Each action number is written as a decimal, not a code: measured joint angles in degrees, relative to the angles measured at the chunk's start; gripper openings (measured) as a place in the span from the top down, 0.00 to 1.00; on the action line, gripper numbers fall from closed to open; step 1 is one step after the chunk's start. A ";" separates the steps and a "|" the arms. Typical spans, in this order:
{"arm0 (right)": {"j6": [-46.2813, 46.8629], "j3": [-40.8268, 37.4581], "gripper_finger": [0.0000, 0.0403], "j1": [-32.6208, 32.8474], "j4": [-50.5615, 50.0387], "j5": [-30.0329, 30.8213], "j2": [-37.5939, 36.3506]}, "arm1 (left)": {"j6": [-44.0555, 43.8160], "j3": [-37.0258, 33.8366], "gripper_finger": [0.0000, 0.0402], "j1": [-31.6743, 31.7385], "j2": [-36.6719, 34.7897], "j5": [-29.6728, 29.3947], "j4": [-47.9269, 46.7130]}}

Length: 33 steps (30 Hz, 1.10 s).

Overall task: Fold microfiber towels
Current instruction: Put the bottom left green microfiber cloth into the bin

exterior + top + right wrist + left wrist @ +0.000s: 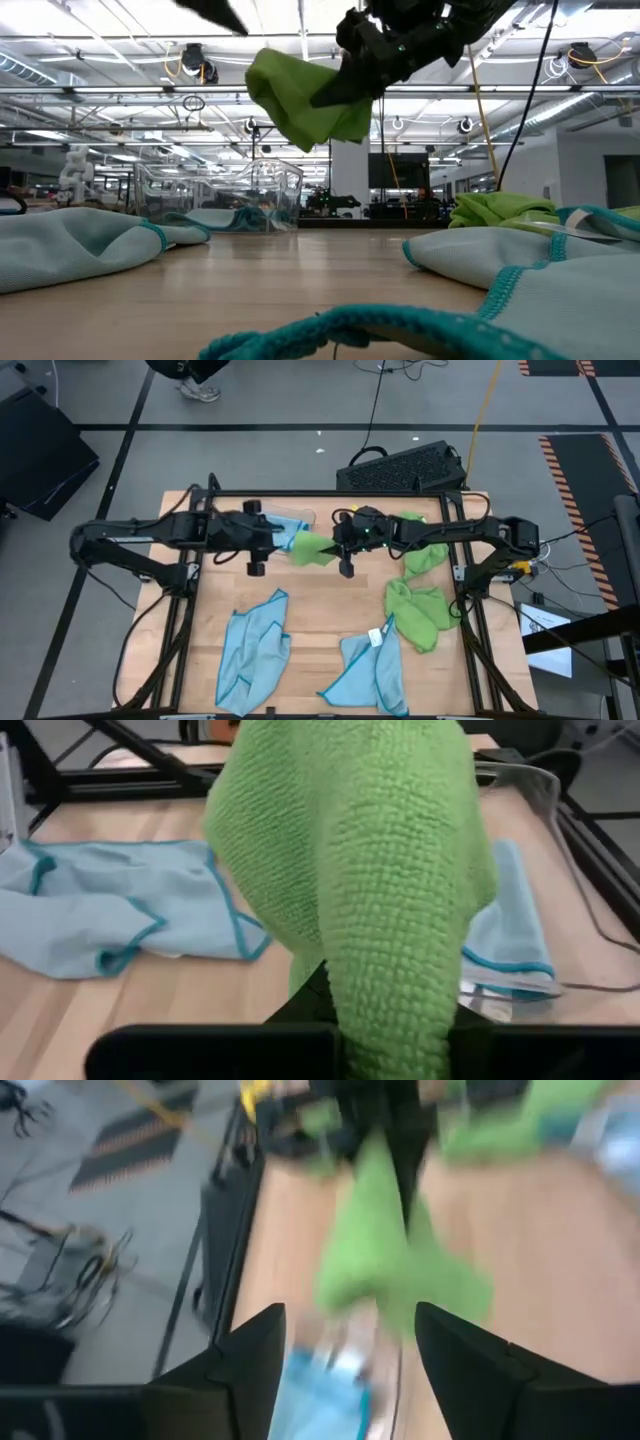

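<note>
One green towel pinched in right jaws.

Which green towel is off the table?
The lime green towel hanging from the shut right gripper; the other green towels lie on the table's right side.

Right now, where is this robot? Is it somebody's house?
Probably not a house; it looks like a big lab or workshop. The low view shows a wide hall with ceiling pipes and strip lights, and the high view shows striped hazard tape and loose cables on the floor.
</note>
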 joint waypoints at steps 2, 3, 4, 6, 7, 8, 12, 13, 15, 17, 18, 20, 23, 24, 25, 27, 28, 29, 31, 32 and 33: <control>-1.05 0.00 0.98 0.52 0.01 -0.02 0.00 | -0.76 0.00 0.41 0.00 -0.11 2.15 5.10; -1.54 0.00 0.98 0.78 0.09 -0.02 0.00 | -0.69 0.03 0.40 0.00 0.14 3.47 7.48; -1.92 0.00 0.98 1.05 0.23 -0.01 0.00 | -0.44 0.07 0.38 0.00 0.90 4.43 9.16; -2.24 0.00 0.98 1.55 1.21 0.01 0.00 | -0.21 0.13 0.31 -0.02 3.47 4.69 11.62; -2.30 0.00 0.98 1.75 1.69 0.01 0.00 | -0.57 0.11 0.28 -0.02 4.92 4.36 11.88; -2.51 0.00 0.98 1.91 2.15 0.01 0.00 | -0.68 0.01 0.23 -0.01 6.55 3.75 11.88; -4.01 0.00 0.98 2.51 2.07 0.11 0.00 | 2.22 -0.02 0.08 0.00 12.91 3.22 12.85; -4.51 0.00 0.98 2.65 1.93 0.14 0.00 | 2.65 -0.02 0.05 0.00 14.23 3.20 12.75; -5.45 0.00 0.98 2.94 1.72 0.14 0.00 | 3.52 -0.02 0.02 0.16 16.22 3.45 12.64; -6.50 0.02 0.98 3.14 1.61 0.14 0.00 | 4.46 -0.02 0.01 0.53 17.33 4.82 11.51; -6.83 0.02 0.98 3.20 1.55 0.14 0.00 | 4.53 -0.02 0.02 0.87 17.57 5.54 11.53; -7.46 0.00 0.98 3.22 1.22 0.14 0.01 | 4.61 -0.02 0.05 1.68 17.68 6.70 10.65; -7.91 0.01 0.98 3.19 0.35 0.15 0.00 | 5.39 0.02 0.12 2.70 17.29 7.25 9.07; -7.92 0.00 0.98 3.18 0.08 0.14 0.00 | 5.99 -0.02 0.14 2.99 16.41 7.26 7.66; -7.95 0.00 0.98 3.18 -0.44 0.09 0.00 | 6.64 -0.07 0.17 3.25 15.33 7.26 6.43; -8.04 0.00 0.98 3.16 -1.62 -0.02 0.00 | 8.27 0.17 0.23 3.48 13.56 7.24 7.01; -8.13 0.00 0.98 3.18 -1.88 -0.11 0.03 | 8.94 0.17 0.26 3.60 12.46 7.23 6.81; -8.25 0.00 0.98 3.18 -1.86 -0.37 0.04 | 9.21 0.07 0.30 3.61 11.61 7.23 5.92; -8.40 0.00 0.98 3.18 -1.61 -0.41 0.04 | 9.39 0.03 0.38 3.59 10.35 6.91 6.37; -8.39 0.00 0.98 3.16 -1.61 -0.43 0.04 | 8.96 0.07 0.42 3.58 9.50 6.87 6.51; -8.36 0.00 0.98 3.09 -1.59 -0.44 0.04 | 8.03 0.01 0.45 3.58 8.51 7.27 6.13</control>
